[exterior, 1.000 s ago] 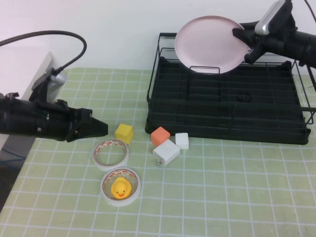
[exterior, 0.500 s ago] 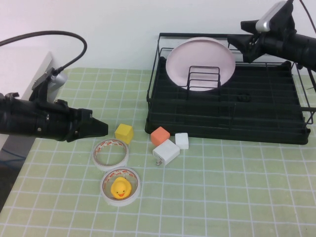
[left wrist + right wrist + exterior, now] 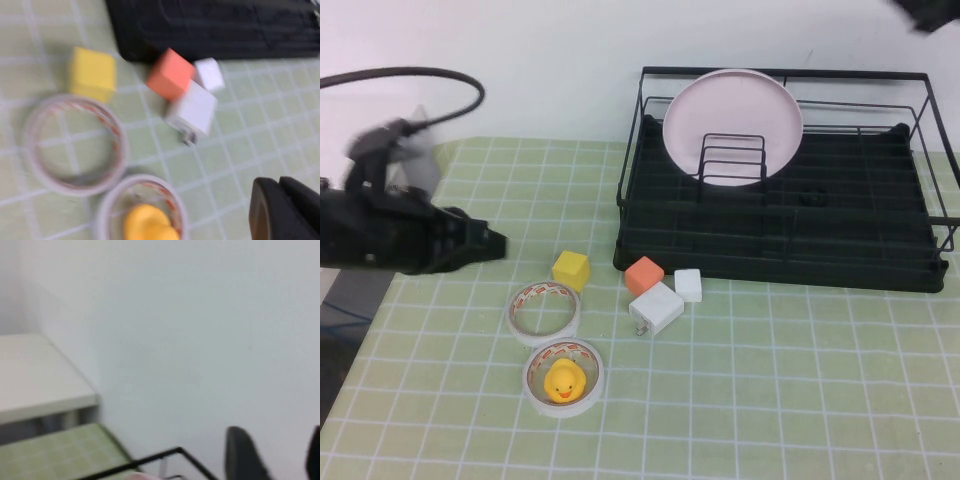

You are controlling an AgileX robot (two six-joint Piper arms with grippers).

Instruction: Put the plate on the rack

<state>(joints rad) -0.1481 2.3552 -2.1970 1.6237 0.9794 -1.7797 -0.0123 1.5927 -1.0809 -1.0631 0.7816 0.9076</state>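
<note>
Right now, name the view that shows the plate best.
The high view: the plate stands upright in the rack, whole. Left wrist view misses it; right wrist view shows a sliver at most. Left gripper hovers left; right gripper is raised.

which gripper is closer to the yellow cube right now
Left. The left gripper hovers well above the table, to the left of the yellow cube. The right gripper is far off, raised above the rack's far right corner, at the picture's edge.
</note>
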